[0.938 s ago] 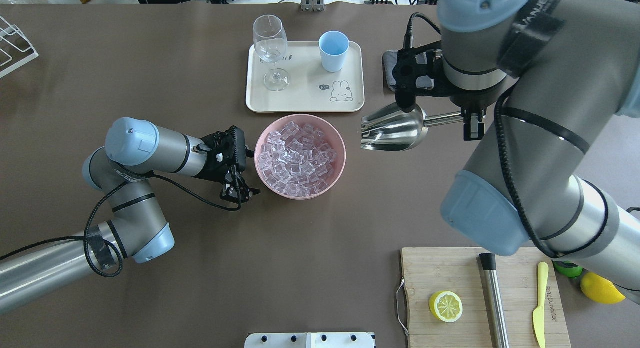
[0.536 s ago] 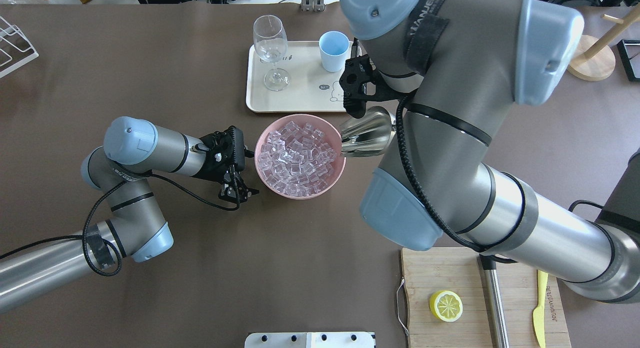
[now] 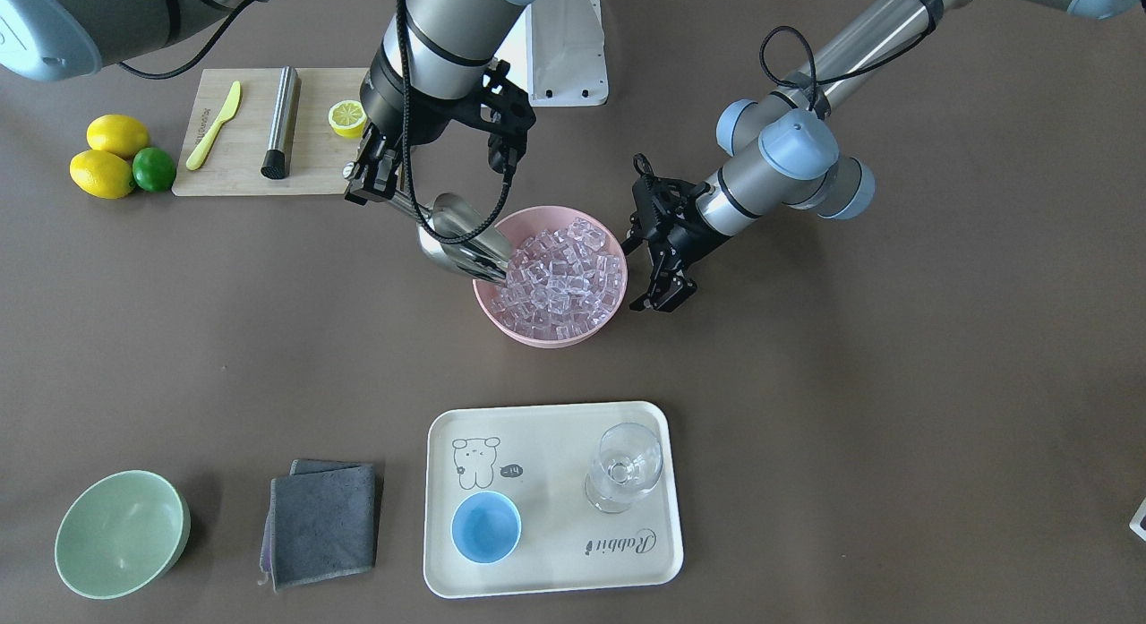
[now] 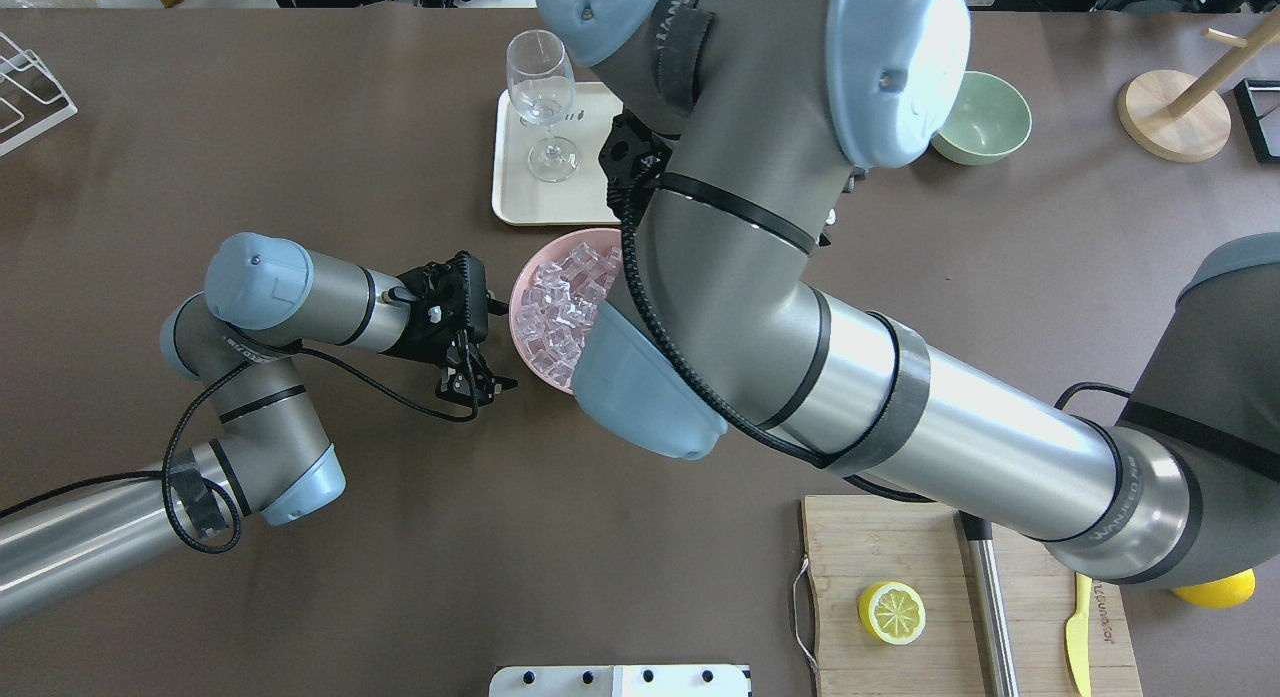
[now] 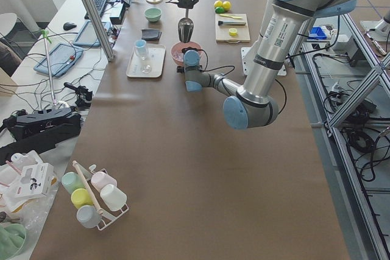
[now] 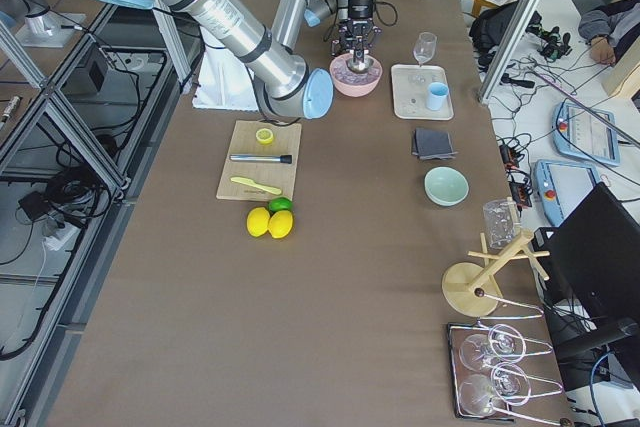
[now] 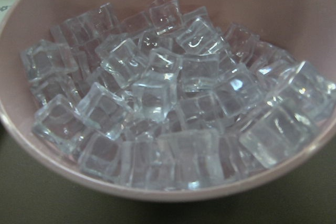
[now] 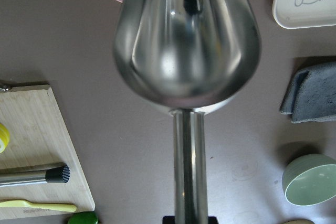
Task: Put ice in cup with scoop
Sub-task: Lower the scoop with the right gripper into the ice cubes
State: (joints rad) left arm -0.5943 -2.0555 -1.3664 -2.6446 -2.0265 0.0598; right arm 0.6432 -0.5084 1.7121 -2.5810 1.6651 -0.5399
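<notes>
My right gripper (image 3: pixel 383 192) is shut on the handle of the steel scoop (image 3: pixel 458 237). The scoop tilts down and its mouth sits at the edge of the ice (image 3: pixel 560 270) in the pink bowl (image 3: pixel 537 336). In the right wrist view the scoop's trough (image 8: pixel 186 40) looks empty. My left gripper (image 3: pixel 664 294) is open and empty, just beside the bowl on the other side. Its camera looks onto the ice (image 7: pixel 168 93). The light-blue cup (image 3: pixel 485 527) stands on the cream tray (image 3: pixel 645 552). In the overhead view my right arm hides the cup and the scoop.
A stemmed glass (image 3: pixel 624 467) stands on the tray beside the cup. A grey cloth (image 3: pixel 322 521) and a pale green bowl (image 3: pixel 121 534) lie beyond the tray's side. A cutting board (image 3: pixel 313 172) holds a lemon half, a steel cylinder and a yellow knife.
My right arm has swung across with the scoop, from beside the bowl to its rim, and has tilted the scoop's mouth down onto the ice. The left arm has stayed still.
</notes>
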